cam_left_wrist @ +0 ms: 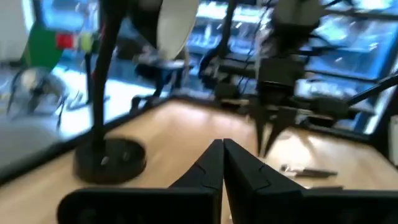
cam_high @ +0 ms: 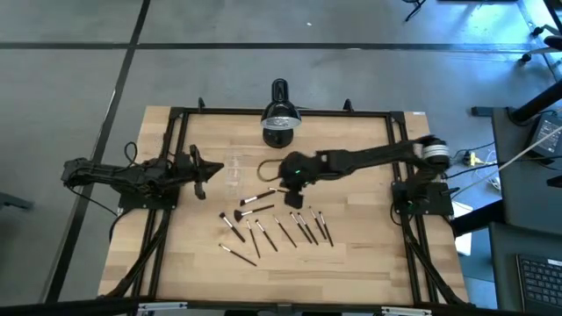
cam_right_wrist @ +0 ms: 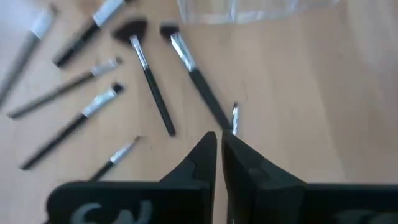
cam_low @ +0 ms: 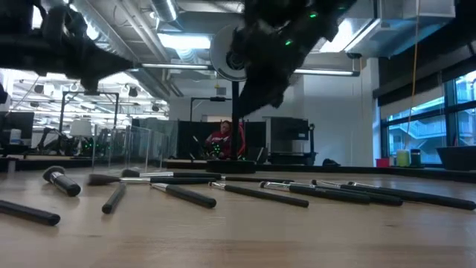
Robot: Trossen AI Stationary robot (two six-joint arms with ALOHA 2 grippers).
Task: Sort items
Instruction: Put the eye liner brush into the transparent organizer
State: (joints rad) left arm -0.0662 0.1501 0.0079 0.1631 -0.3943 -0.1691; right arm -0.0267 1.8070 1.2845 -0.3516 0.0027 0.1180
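Several thin makeup brushes [cam_high: 277,230] with dark handles and silvery ferrules lie flat and scattered on the wooden table; they also show as brushes [cam_right_wrist: 149,87] and brushes [cam_low: 260,192]. My right gripper [cam_high: 294,200] hangs shut above their far side, pointing down, clear of the table in the low view as right gripper [cam_low: 253,104]. In its wrist view, right gripper [cam_right_wrist: 219,140], a silvery brush tip [cam_right_wrist: 234,118] shows just past one fingertip; I cannot tell whether it is touched. My left gripper [cam_high: 215,171] is shut over the table's left part, seen as left gripper [cam_left_wrist: 222,146].
A black desk lamp [cam_high: 279,123] stands at the far edge, its base [cam_left_wrist: 109,158] on the wood. A clear divided box stands between the two grippers. A black frame [cam_high: 176,112] rims the table. A person in red [cam_low: 219,141] sits in the room beyond.
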